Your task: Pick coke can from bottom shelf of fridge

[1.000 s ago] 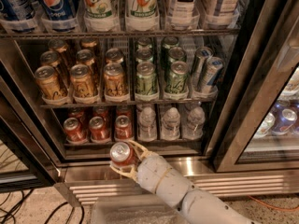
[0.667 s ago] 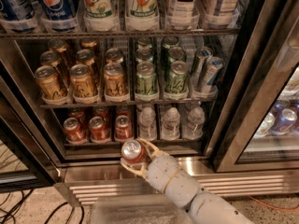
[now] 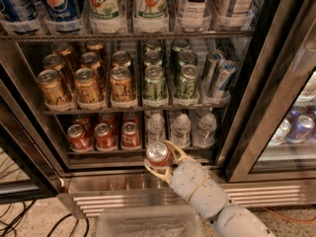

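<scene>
My gripper (image 3: 162, 158) is shut on a red coke can (image 3: 158, 155) with a silver top, holding it upright in front of the fridge, above the brushed steel sill (image 3: 113, 181). Its pale fingers (image 3: 157, 173) wrap the can's sides. On the bottom shelf (image 3: 94, 151), the lowest dark tier, three more red coke cans (image 3: 104, 135) stand at the left. Small clear bottles (image 3: 180, 130) stand to their right. The fridge (image 3: 247, 98) has a dark frame and wire shelves.
Gold-orange cans (image 3: 89, 85) and green cans (image 3: 155, 83) fill the wire shelf above; large bottles (image 3: 148, 6) stand on the top one. The adjoining glass-fronted unit (image 3: 296, 127) is at right. A clear bin (image 3: 148, 223) lies below my arm. Cables (image 3: 15, 221) trail at lower left.
My gripper has moved right at about the same height with the coke can in it.
</scene>
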Controlling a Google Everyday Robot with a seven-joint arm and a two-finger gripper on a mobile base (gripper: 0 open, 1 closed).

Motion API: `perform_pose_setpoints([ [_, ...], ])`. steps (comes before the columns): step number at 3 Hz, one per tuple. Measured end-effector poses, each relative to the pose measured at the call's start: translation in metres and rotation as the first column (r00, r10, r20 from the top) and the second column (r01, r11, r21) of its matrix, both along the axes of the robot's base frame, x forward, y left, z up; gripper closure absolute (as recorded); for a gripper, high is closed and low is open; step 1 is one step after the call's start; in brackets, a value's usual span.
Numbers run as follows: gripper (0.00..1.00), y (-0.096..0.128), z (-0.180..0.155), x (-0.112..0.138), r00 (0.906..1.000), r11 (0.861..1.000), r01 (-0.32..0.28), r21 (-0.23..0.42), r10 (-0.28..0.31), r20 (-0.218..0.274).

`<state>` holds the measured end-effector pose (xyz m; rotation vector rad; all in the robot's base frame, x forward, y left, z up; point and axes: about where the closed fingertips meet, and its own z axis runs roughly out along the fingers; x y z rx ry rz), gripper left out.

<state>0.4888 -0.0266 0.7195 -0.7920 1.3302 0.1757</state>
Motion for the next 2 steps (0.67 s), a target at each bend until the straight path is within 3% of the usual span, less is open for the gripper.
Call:
perform_pose_setpoints([
  [1,1.00,0.008,0.008,-0.007,0.9956,0.996,-0.087,0.009,0.087,0.036],
  [2,1.00,0.033,0.022,-0.018,0.9791,0.982,-0.184,0.048,0.179,0.097],
])
